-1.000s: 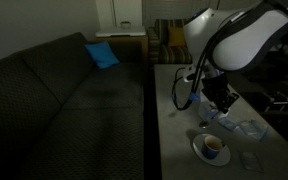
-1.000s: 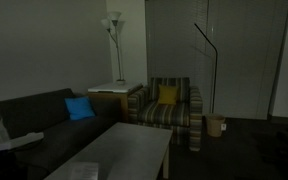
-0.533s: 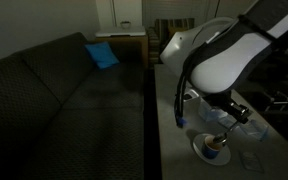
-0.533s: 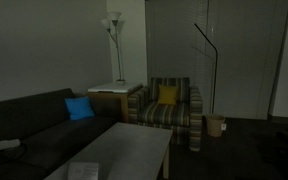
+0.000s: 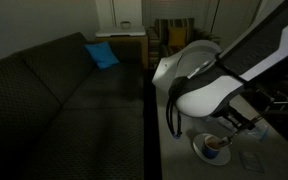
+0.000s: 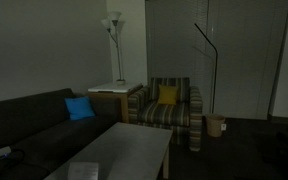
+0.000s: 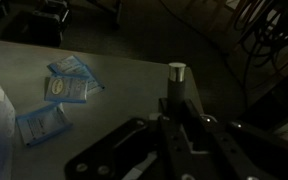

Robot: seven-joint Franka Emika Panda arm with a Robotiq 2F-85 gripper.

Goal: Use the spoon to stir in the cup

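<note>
In an exterior view the small blue cup (image 5: 215, 146) stands on a white saucer (image 5: 201, 152) near the table's front edge. My arm bends low over it, and my gripper (image 5: 228, 124) hangs just above and behind the cup, partly hidden by the arm. In the wrist view my gripper (image 7: 176, 108) is shut on a dark upright handle with a pale end, the spoon (image 7: 176, 73). The spoon's bowl and the cup are hidden in the wrist view.
Pale blue packets (image 7: 68, 86) lie on the table (image 7: 114, 55) beside my gripper. A dark sofa (image 5: 74, 100) with a blue cushion (image 5: 102, 54) runs along the table's side. A striped armchair (image 6: 172, 105) and a floor lamp (image 6: 114, 30) stand beyond the table (image 6: 124, 150).
My arm has swung lower and nearer to the camera, over the cup and saucer, and now covers more of the table. Some of the packets beside the saucer are now hidden behind it.
</note>
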